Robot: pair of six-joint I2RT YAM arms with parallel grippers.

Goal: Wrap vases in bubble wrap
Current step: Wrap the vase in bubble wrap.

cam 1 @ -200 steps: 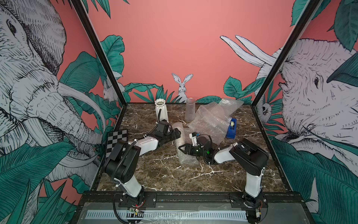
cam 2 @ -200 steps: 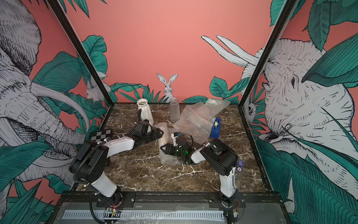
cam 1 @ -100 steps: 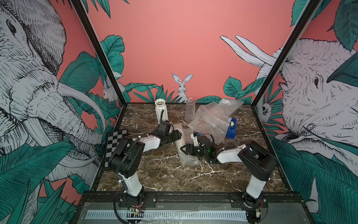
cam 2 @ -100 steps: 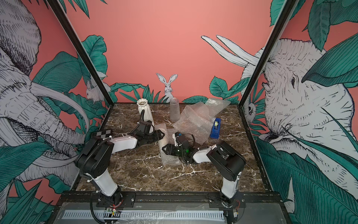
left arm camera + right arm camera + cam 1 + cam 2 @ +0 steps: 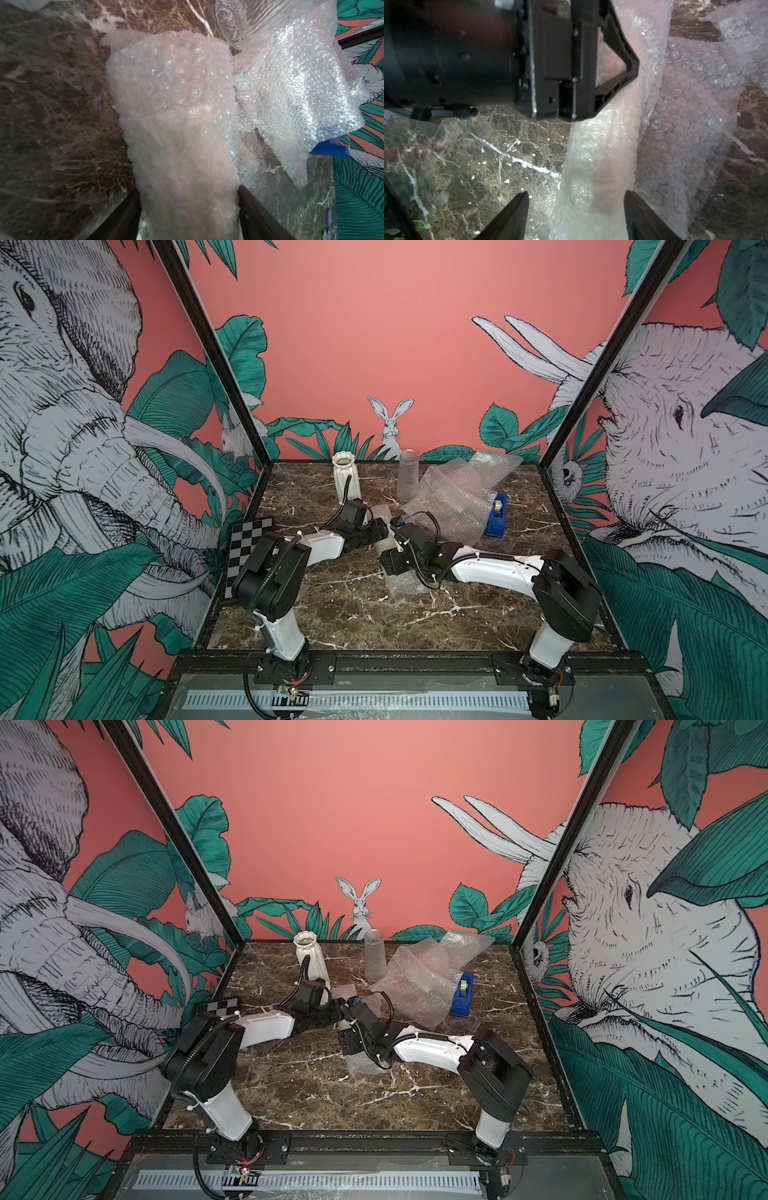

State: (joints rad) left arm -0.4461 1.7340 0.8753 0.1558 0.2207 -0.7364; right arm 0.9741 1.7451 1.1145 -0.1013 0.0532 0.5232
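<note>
A pale vase rolled in bubble wrap lies mid-table, partly hidden by both arms in both top views. My left gripper is shut on it, with a finger pressing each side. My right gripper stands open over the same roll; one finger is at the wrap, the other is apart over bare marble. At the back stand the tall white ribbed vase and the clear glass vase. Loose bubble wrap sheets lie heaped to their right.
A blue tape dispenser sits at the right edge of the loose sheets. A checkerboard card leans on the left wall. The loose end of the roll's wrap spreads on the marble table under my right wrist.
My left gripper has closed onto the wrapped roll. My right gripper has opened, and the right arm has stretched out lower across the table.
</note>
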